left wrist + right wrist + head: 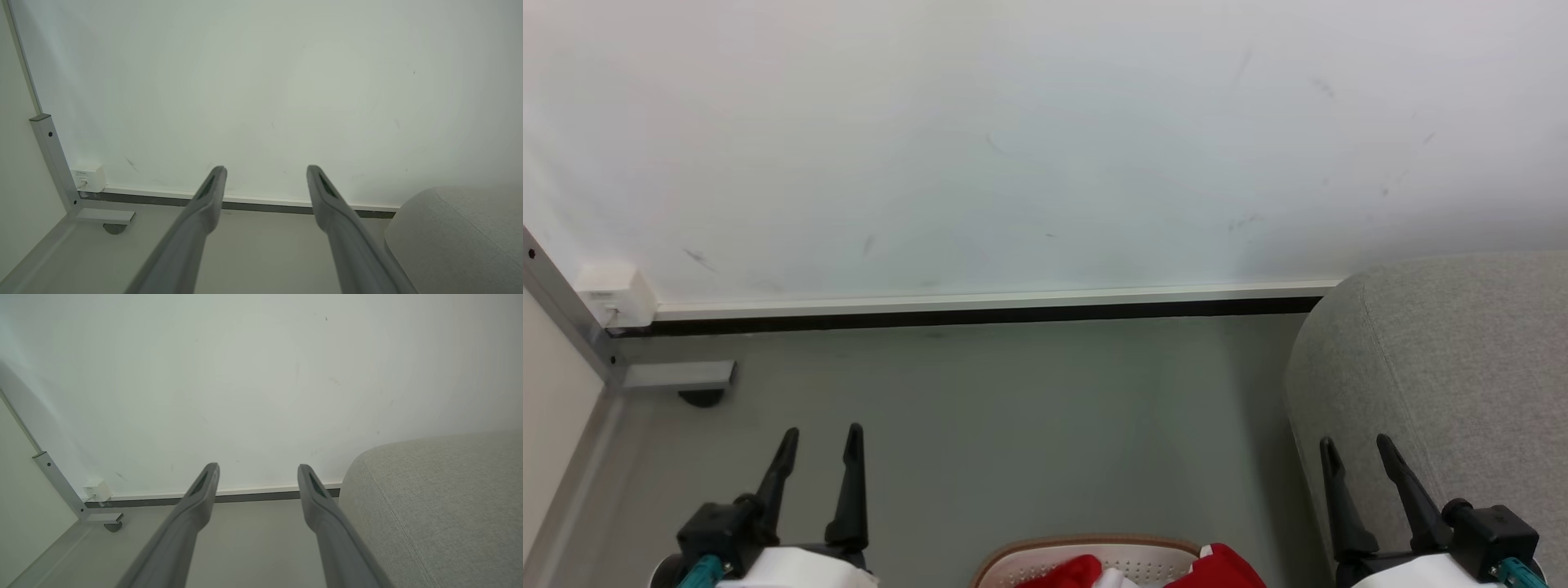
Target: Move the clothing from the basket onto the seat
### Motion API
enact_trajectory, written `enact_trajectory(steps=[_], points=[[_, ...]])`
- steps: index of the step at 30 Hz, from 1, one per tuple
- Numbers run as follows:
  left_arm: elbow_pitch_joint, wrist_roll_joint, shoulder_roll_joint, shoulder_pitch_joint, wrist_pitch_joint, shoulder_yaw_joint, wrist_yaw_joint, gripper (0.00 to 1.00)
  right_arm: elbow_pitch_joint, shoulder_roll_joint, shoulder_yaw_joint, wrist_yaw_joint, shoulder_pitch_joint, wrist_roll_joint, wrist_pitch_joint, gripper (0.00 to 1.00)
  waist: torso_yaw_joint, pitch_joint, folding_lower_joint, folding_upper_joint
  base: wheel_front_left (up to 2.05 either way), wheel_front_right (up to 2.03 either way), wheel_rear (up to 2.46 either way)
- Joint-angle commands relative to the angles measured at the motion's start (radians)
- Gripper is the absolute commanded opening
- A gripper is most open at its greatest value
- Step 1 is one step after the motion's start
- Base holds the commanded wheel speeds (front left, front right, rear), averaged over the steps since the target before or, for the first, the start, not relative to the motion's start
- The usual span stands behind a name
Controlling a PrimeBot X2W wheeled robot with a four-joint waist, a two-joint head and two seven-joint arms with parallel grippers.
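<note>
The white perforated basket [1131,553] with a tan rim peeks in at the bottom middle of the head view, with red clothing [1229,566] bunched inside it. The light grey seat [1445,367] fills the right side, also seen as the seat [457,237] and the seat [441,506] in the wrist views. My left gripper [821,437] stands open at the lower left, over bare floor, nothing between its fingers. My right gripper [1357,447] is open at the lower right, in front of the seat's rounded corner. Left gripper [265,169] and right gripper [258,467] both point at the wall.
A white wall [1013,147] with a dark baseboard [964,314] closes the far side. A grey metal post with a foot [678,377] and a small white box [613,290] stand in the left corner. Grey floor [1013,425] stretches between the grippers.
</note>
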Motion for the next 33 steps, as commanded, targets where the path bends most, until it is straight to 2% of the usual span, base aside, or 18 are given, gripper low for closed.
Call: enact_trajectory(steps=[1,19,33], points=[[0.000,0.029,0.009,-0.005,-0.013,0.001,-0.003,1.00,0.000,0.003,-0.006,-0.002,-0.012,-0.020,-0.005,1.00,-0.001,-0.001,0.0000,0.0000,0.00,0.00,0.00],[0.003,0.153,0.003,-0.010,-0.044,0.004,-0.016,1.00,0.007,0.032,-0.017,-0.002,-0.010,-0.142,-0.008,1.00,-0.009,0.000,0.0000,0.0000,0.00,0.00,0.00],[0.005,0.152,0.000,-0.012,-0.042,0.020,-0.019,1.00,-0.007,0.031,-0.023,-0.002,-0.004,-0.128,-0.008,1.00,-0.008,0.008,0.0000,0.0000,0.00,0.00,0.00]])
